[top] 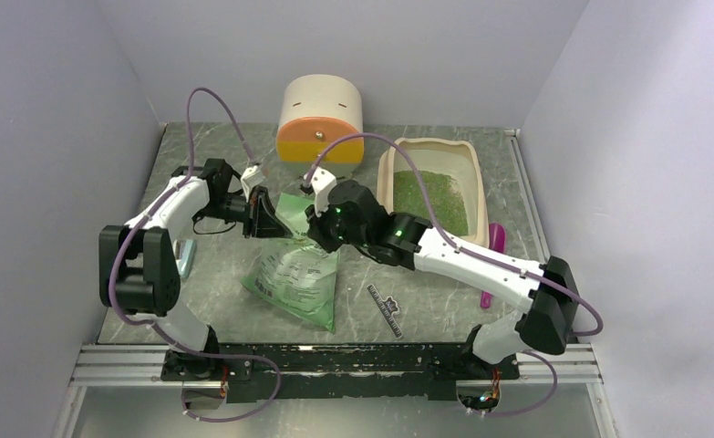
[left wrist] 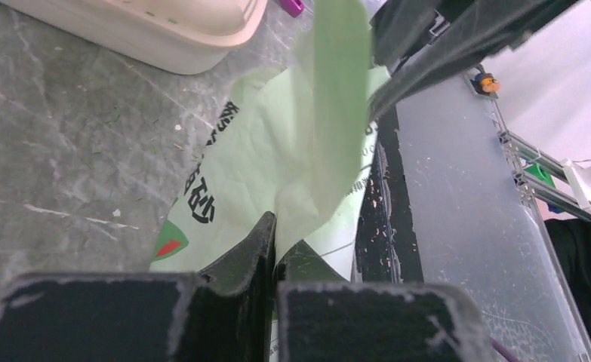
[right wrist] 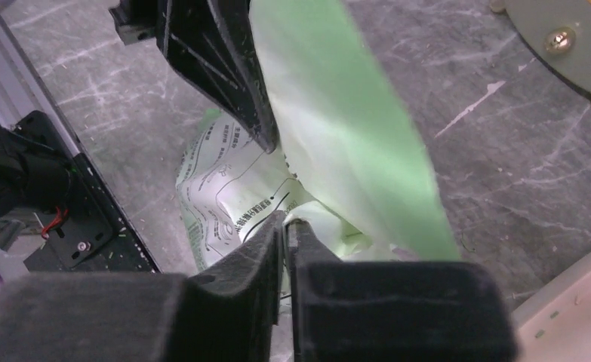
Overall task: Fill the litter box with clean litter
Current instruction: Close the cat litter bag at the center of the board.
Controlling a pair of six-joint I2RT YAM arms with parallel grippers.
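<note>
Litter box [top: 388, 182] w/ litter [top: 430, 201] beside R fingers [right wrist: 254, 260] on bag [top: 294, 274], prob. apart

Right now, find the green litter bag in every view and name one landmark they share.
Top external: litter bag mid-table, upper end pinched between left hand and right hand.
Left wrist: fills the centre, rising from the bottom edge.
Right wrist: centre, green sheet running up from the bottom.
Shared landmark: litter box, right of centre; top-left; bottom-right corner.
</note>
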